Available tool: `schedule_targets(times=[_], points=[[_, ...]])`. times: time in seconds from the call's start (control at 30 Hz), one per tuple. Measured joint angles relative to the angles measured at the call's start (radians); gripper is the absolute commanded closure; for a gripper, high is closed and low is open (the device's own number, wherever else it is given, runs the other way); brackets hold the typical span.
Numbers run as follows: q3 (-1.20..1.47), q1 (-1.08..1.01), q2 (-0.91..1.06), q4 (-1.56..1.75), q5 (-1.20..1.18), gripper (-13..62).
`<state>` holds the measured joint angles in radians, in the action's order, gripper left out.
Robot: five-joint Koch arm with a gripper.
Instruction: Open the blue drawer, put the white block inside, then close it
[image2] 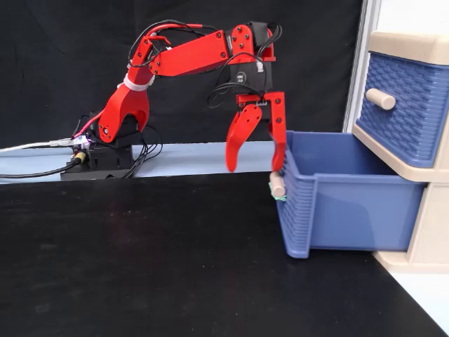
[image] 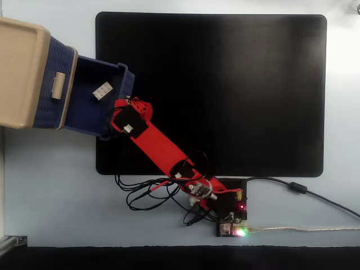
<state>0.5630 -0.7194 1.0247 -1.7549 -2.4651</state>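
I see the blue drawer (image2: 344, 203) pulled out, the white block (image: 102, 90) inside, my gripper (image2: 256, 167) part open, holding nothing.

No readable text shows in either fixed view. A small round white mark sits on the black servo (image2: 244, 78) above the claw, its characters too small to make out.

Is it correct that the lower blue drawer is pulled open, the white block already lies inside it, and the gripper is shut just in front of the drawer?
Not quite. The blue drawer is pulled open and the white block lies inside it, as a fixed view from above shows. But the gripper is open, not shut: the fixed view from the side shows its two red fingers spread apart at the drawer's front.
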Motion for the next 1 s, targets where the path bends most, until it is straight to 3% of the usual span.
schedule_targets(times=[0.2,0.5,0.7,0.9,1.0], points=[[-0.009,0.066,-0.077,0.129,-0.06,15.2],[-0.249,0.141,-0.314,0.54,-0.173,15.3],[-0.308,0.158,-0.357,0.563,-0.21,15.0],[-0.341,0.038,-0.158,0.144,-0.178,15.3],[-0.344,-0.138,0.058,-0.167,0.051,15.3]])
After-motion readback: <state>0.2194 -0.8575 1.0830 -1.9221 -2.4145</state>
